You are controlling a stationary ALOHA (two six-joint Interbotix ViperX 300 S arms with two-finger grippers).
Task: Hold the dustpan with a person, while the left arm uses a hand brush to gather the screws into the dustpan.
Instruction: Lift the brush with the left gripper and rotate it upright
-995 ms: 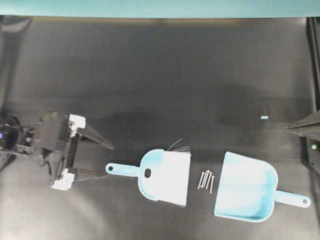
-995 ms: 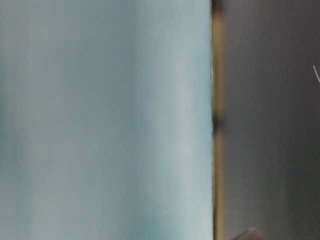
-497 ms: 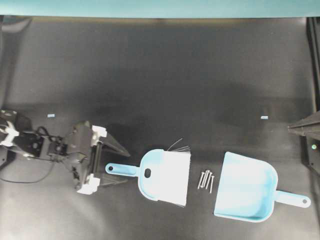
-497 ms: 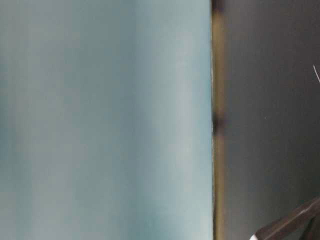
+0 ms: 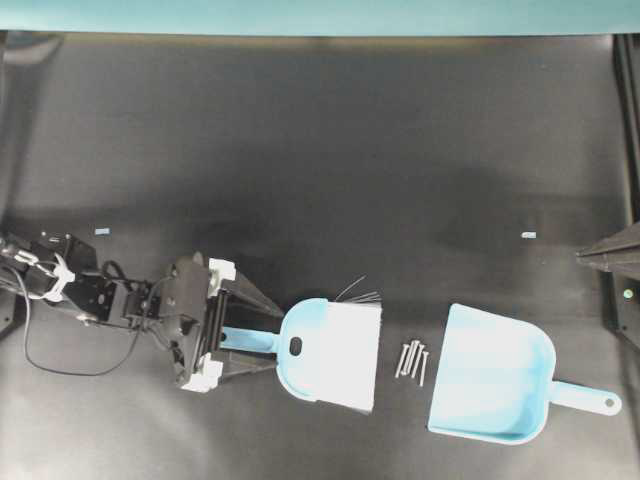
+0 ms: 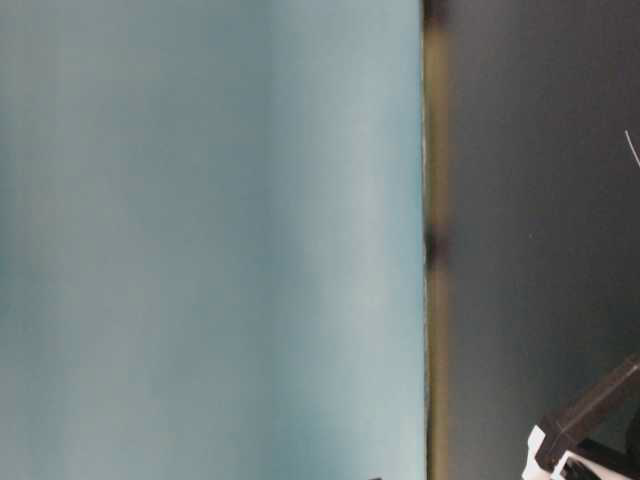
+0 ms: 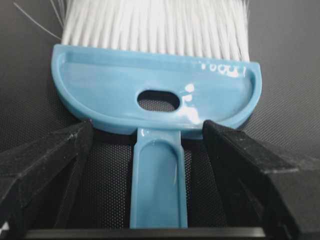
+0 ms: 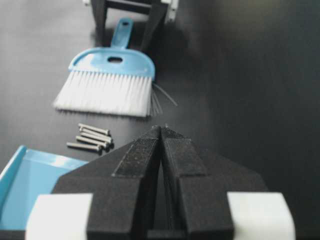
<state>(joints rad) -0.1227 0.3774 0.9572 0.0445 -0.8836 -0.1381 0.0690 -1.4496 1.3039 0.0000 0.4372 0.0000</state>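
Observation:
The light blue hand brush [image 5: 335, 352] lies flat on the black mat, bristles toward the screws [image 5: 412, 360], a small cluster of several. The dustpan [image 5: 492, 375] lies just right of them, its handle pointing right. My left gripper [image 5: 277, 340] is open, and its fingers straddle the brush's slim handle [image 7: 158, 180] with gaps on both sides. In the left wrist view the fingertips [image 7: 80, 137] reach the hood of the brush [image 7: 155, 85]. My right gripper [image 8: 161, 129] is shut and empty, hanging at the right edge [image 5: 600, 257]. The person is out of view.
Two tiny light blue scraps lie on the mat, one on the left [image 5: 101, 230] and one on the right [image 5: 529, 235]. A teal wall [image 5: 320, 15] borders the far side. Stray bristles [image 5: 360, 292] stick out from the brush's far corner.
The left arm has moved right along the mat. Its open fingers now flank the brush handle. The brush, the screws, the dustpan and the right gripper stayed in place.

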